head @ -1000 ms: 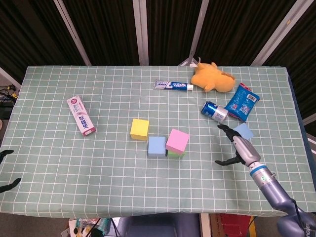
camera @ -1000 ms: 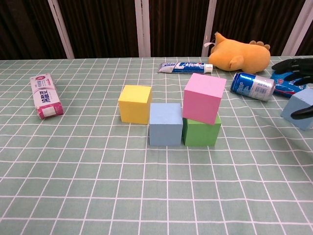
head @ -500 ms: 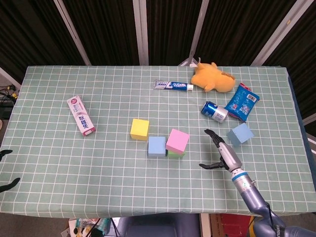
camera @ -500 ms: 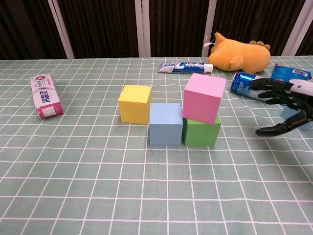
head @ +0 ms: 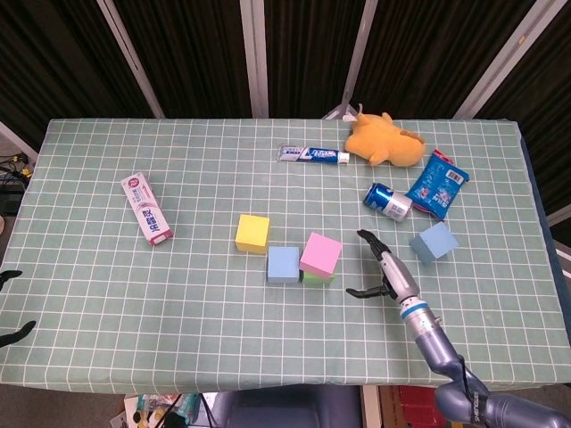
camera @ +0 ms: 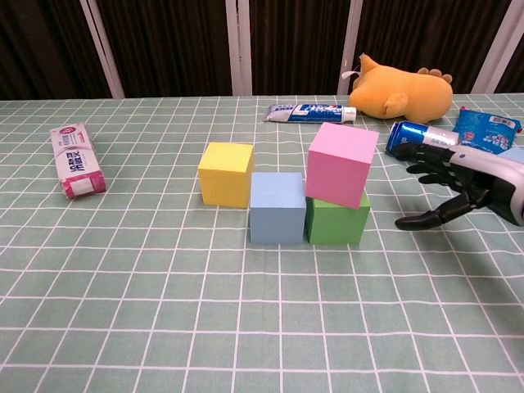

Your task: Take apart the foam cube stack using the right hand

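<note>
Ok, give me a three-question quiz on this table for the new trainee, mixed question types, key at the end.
1. True or false: the pink cube sits on top of the green cube.
2. Multiple choice: what is the right hand doing? A) gripping the pink cube B) open, empty, beside the stack without touching it C) resting on the soda can
3. Fill in: the cube touching the green cube's left side in the chest view is ____.

Key: 1 true. 2 B. 3 the blue cube; a second, paler blue one lies apart, near the snack bag.
</note>
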You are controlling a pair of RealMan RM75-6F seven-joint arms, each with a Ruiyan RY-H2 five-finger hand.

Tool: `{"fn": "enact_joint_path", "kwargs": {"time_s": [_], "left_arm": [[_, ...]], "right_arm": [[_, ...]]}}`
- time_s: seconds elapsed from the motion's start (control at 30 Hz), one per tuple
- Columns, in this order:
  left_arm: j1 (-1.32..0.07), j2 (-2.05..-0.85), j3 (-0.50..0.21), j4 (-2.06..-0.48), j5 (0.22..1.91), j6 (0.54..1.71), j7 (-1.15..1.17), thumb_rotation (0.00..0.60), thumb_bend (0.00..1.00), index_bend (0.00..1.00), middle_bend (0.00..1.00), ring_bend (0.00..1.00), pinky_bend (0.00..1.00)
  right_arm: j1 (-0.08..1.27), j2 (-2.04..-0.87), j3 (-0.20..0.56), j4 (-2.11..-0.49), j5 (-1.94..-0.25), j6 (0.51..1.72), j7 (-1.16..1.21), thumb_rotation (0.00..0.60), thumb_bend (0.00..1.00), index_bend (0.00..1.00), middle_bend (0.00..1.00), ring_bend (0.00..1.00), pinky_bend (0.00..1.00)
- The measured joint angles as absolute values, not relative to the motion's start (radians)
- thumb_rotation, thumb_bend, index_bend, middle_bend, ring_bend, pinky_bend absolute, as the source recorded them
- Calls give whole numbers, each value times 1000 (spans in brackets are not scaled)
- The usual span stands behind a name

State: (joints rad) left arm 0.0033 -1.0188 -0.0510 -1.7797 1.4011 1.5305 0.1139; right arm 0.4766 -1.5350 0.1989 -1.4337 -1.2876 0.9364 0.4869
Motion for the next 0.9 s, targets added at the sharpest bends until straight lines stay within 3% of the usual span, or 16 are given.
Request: {"fn": "enact_joint_path", "kwargs": {"time_s": [0.43, 0.8, 0.9], "left_arm": [[-2, -1021, -54, -1780, 1383, 1517, 127, 600, 133, 260, 0, 0, 0], [-2, -1022, -57, -1785, 1369, 1516, 139, 600, 133, 261, 0, 0, 0], [-3, -1022, -58, -1786, 1363, 1513, 141, 600, 133, 261, 0, 0, 0]], "right_arm": [[501, -1636, 206, -1364, -1302, 959, 513, 600, 100, 0, 0, 17, 0], [519, -1721, 239, -1326, -1240, 981, 432, 600, 99, 7, 3, 156, 0], [525, -1734, 244, -1316, -1229, 979, 417, 600, 100, 62, 67, 221, 0]]}}
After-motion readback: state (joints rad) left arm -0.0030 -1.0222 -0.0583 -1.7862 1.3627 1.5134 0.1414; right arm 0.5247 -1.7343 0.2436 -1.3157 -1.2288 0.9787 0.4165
